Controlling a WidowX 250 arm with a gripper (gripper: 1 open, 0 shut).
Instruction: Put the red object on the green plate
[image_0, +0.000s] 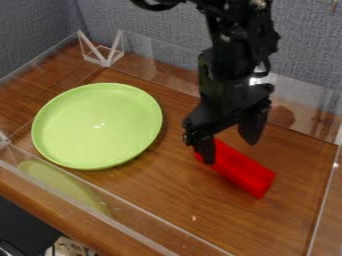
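The red object (242, 169) lies flat on the wooden table at the right, a long block running from upper left to lower right. My gripper (227, 135) points straight down over its upper-left end, open, with one finger on each side of the block's end. I cannot tell whether the fingertips touch it. The green plate (96, 124) rests on the table to the left, empty, a short gap away from the gripper.
Clear acrylic walls (160, 222) ring the wooden table (147, 190). A small clear bracket (102, 47) sits at the back left corner.
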